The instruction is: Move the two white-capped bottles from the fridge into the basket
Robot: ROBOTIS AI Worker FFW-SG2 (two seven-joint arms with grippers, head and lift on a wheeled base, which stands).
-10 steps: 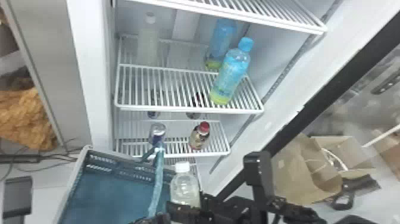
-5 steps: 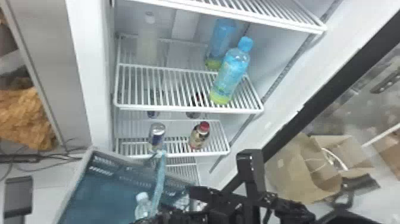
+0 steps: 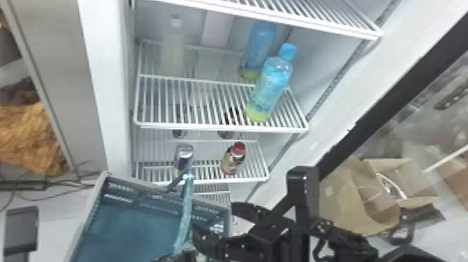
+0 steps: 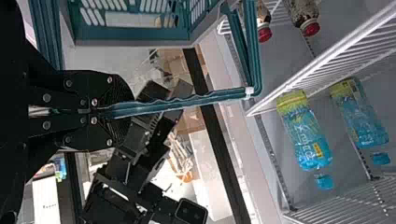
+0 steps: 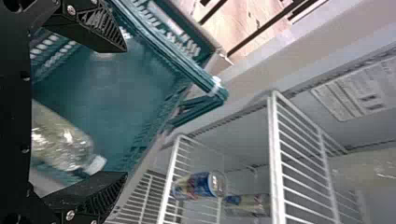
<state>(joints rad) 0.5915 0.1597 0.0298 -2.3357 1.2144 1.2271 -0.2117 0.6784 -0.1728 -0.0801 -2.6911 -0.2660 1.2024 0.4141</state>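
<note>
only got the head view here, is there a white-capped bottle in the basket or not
Observer: Yes, the right wrist view shows a white-capped bottle inside the basket.
Operator: ok and what about the left gripper, is it actually on the handle
Observer: It is: in the left wrist view the left gripper is shut on the handle.
</note>
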